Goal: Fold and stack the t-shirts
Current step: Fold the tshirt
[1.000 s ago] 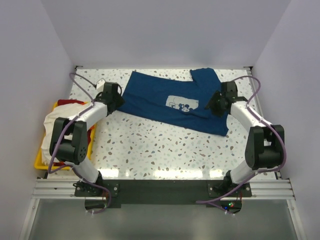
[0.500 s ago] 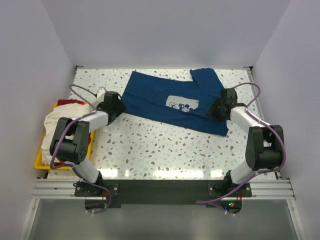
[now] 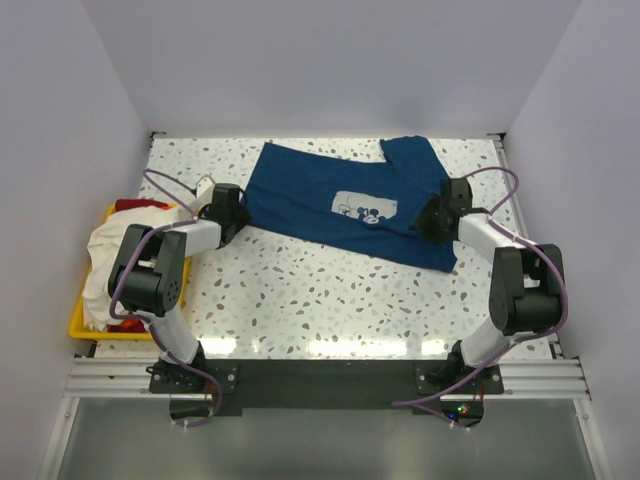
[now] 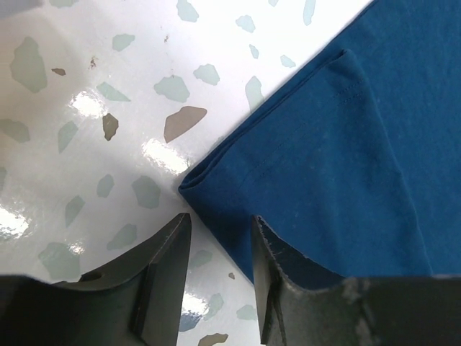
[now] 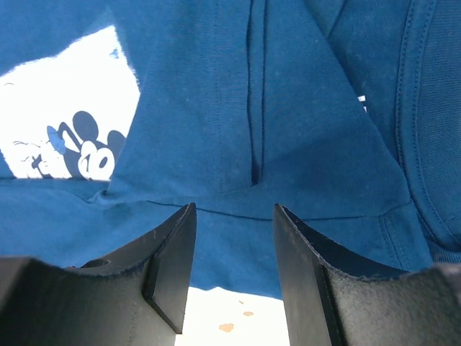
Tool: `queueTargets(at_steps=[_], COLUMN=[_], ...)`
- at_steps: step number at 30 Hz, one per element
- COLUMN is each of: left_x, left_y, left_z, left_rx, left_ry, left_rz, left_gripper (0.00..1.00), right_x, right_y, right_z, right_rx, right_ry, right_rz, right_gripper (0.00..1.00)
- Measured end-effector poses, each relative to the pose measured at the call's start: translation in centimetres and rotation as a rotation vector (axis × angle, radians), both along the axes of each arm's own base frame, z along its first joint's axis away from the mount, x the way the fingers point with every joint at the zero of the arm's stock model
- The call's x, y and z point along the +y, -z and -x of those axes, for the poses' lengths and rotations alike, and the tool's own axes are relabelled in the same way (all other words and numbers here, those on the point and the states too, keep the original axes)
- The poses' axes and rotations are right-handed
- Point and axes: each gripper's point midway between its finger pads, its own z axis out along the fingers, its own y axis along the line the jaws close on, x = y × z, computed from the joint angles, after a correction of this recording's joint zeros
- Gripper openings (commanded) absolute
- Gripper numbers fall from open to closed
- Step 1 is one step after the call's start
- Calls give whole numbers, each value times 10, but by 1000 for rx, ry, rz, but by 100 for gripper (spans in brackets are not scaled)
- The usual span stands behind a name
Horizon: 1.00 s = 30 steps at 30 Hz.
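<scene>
Navy shirt [image 3: 350, 205] | L hand [image 4: 220, 225] open, astride hem corner | R hand [image 5: 234, 213] open over fold | risk: thin corner slips, pinch scrapes counter [image 3: 320, 290].

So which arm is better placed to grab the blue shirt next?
Probably left. The left fingers straddle the navy shirt at its loose corner; the right fingers face overlapping layers beside the print, a less clean grab.
</scene>
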Motion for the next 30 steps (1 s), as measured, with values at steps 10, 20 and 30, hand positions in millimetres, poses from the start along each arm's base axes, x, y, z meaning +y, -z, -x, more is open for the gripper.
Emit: queueTargets(at_steps=[10, 20, 30], left_x=[3, 4, 4], left_y=[1, 1, 1], left_z=[0, 0, 0], left_rx=[2, 2, 3], left_ry=[-9, -9, -9], left_rz=[-15, -20, -21], left_gripper=[28, 24, 22], right_x=[1, 9, 13], right_y=[9, 24, 29], right_z=[3, 4, -9], right_rx=[16, 49, 47], right_ry=[8, 0, 13], right_rz=[-6, -11, -24], right_gripper=[50, 47, 27])
